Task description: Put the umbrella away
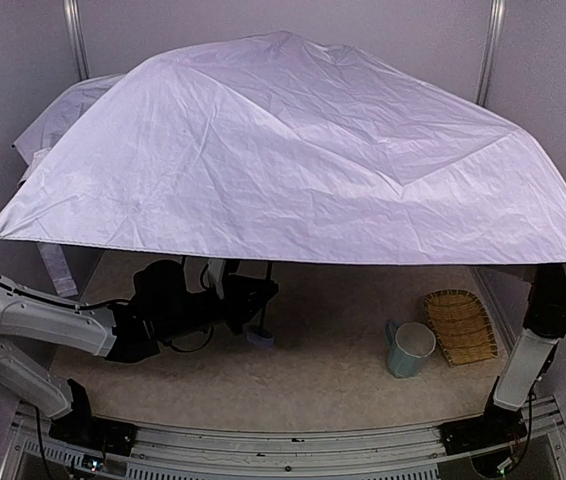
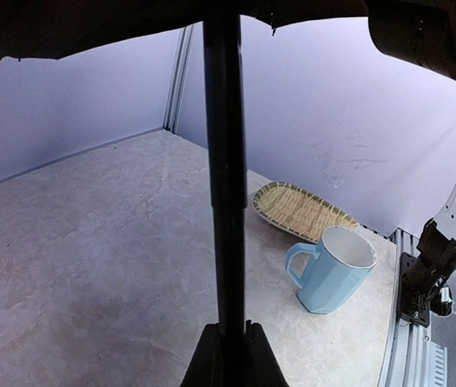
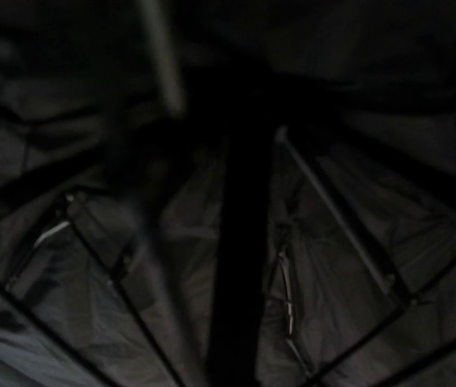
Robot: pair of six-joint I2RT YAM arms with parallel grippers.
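Table (image 1: 343, 345) holds empty mug (image 1: 410, 350), empty basket (image 1: 460, 325); left jaws clamp umbrella (image 1: 293, 150), right unclear.

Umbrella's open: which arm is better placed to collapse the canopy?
Right, probably. The left gripper is shut on the umbrella shaft, steadying it; the right arm reaches under the canopy, by its ribs.

The umbrella (image 1: 293, 150) — creased matt cloth; mug (image 2: 337, 270) glossy, smooth; tray (image 2: 300, 211) woven, rough; tabletop (image 2: 91, 242) smooth — marbled.
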